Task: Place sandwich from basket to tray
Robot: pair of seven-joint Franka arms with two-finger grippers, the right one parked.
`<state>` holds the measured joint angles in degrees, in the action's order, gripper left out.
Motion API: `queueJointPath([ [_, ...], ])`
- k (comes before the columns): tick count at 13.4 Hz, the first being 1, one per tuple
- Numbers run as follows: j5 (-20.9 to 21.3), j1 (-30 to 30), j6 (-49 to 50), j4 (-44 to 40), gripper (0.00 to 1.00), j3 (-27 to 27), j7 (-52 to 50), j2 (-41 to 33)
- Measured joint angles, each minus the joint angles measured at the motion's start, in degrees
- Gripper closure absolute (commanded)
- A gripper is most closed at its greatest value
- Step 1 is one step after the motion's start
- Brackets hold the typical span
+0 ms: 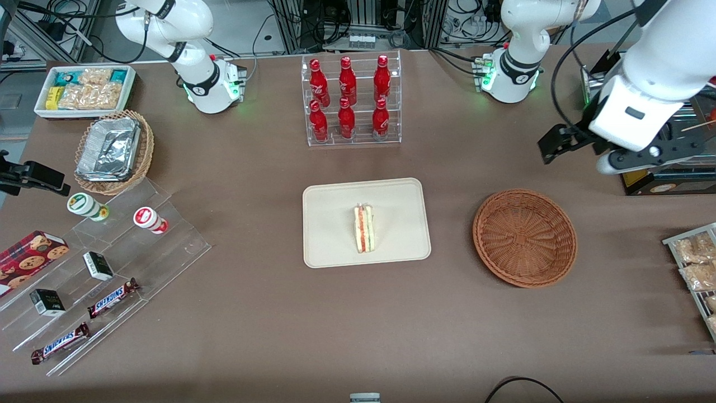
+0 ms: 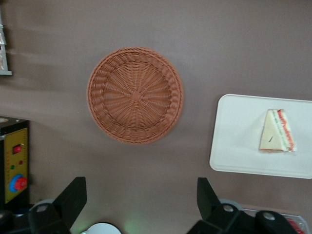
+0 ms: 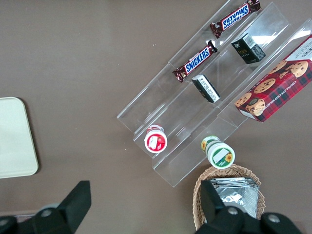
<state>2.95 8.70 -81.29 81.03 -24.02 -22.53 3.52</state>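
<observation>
The gripper [image 1: 551, 146] is hanging high above the worktop [image 1: 268, 313] with its fingers [image 2: 73, 197] spread wide and gripping nothing. Below it and nearer the front camera, the basket [image 1: 524, 238] is sitting empty. Farther off, toward the parked arm's end, the sandwich [image 1: 364, 229] is lying on the tray [image 1: 330, 224].

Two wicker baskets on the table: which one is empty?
The reddish-brown basket beside the tray, which holds the sandwich. The lighter tan basket holds foil containers. The gripper hangs open, raised above the table.
</observation>
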Motion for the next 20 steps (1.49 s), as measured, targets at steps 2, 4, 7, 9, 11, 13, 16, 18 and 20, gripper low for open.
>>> queueJointPath([
  [2,-0.7,0.8,0.0,3.1,0.00,1.9,5.2,-2.6],
  [4,-3.2,-1.2,-0.2,6.8,0.00,7.9,10.8,-5.7],
  [7,-4.2,-7.3,-2.0,12.5,0.00,18.3,16.8,-10.6],
  [9,-4.2,-9.0,-3.0,14.5,0.00,20.6,17.5,-12.4],
  [11,-4.2,-10.0,-4.4,14.6,0.00,22.0,17.5,-12.6],
  [13,-4.2,-11.0,-5.0,13.6,0.00,23.7,17.5,-11.7],
  [16,-4.2,-11.2,-5.2,10.7,0.00,24.1,18.5,-9.3],
  [18,-4.2,-11.3,-5.2,9.2,0.00,24.1,18.7,-7.7],
  [20,-3.7,-11.3,-5.3,8.3,0.00,24.2,18.8,-6.3],
])
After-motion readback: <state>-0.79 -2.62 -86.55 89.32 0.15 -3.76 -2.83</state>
